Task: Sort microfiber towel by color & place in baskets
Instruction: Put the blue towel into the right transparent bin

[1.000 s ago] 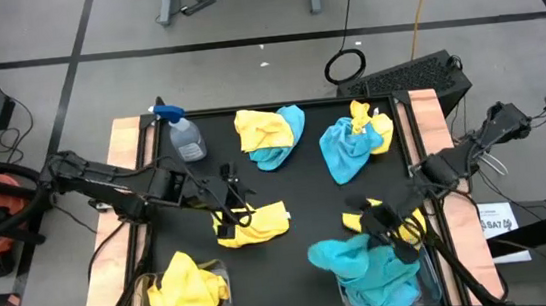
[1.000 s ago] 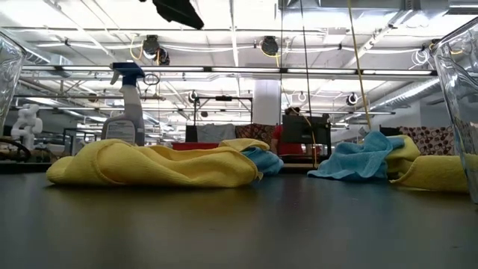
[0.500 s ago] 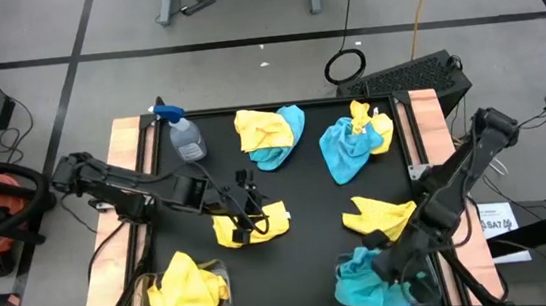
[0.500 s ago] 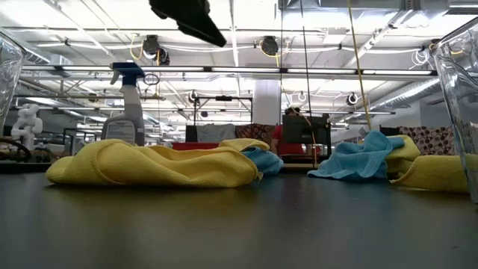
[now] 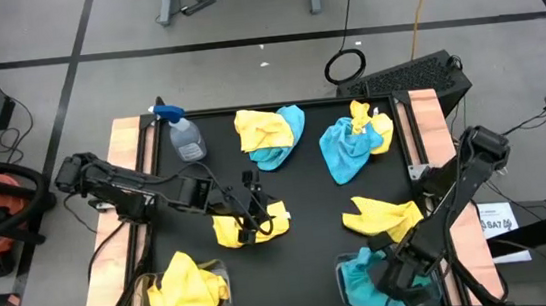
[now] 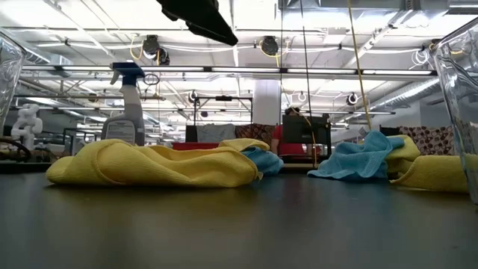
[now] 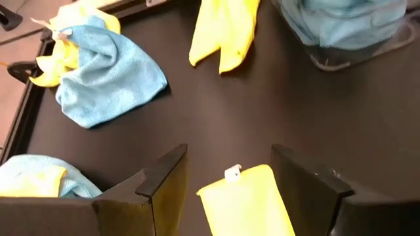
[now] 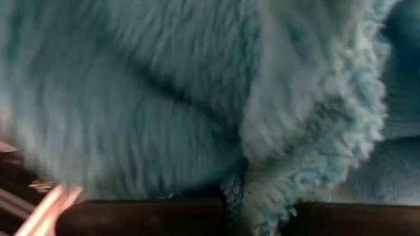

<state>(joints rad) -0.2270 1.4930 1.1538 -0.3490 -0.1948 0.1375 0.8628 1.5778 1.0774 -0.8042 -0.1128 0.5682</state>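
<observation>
Table seen straight down and level from its edge; wrist views close; yellow towel shared.

right hand — buried in blue towels | right basket — cut off

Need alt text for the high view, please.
Seen from above, the left pincer hangs open over a yellow towel mid-table, while the right pincer presses a blue towel into the right basket. The left basket holds yellow towels.
</observation>
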